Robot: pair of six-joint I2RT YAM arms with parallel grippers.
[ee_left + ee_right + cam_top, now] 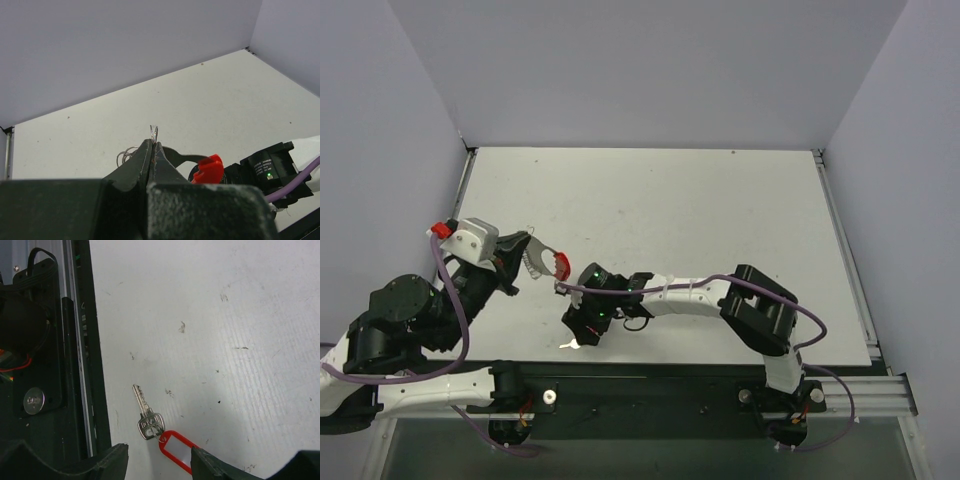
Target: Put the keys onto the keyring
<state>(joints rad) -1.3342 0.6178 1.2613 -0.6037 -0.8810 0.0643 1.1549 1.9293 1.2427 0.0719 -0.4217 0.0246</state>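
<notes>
Silver key (pixel 145 412) near the worktop's (pixel 225 340) edge
Right gripper (pixel 159 452), fingers (pixel 112 460) spread, hovers over it to grab; left gripper (pixel 153 145) pinches the keyring (pixel 154 131) up for threading.

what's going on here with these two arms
The left arm has its jaws shut on the keyring, holding it up. The key, with a red tag on it, lies on the table near the front edge. The right arm hovers over it, jaws open, not gripping it. The key is not on the keyring yet.
</notes>
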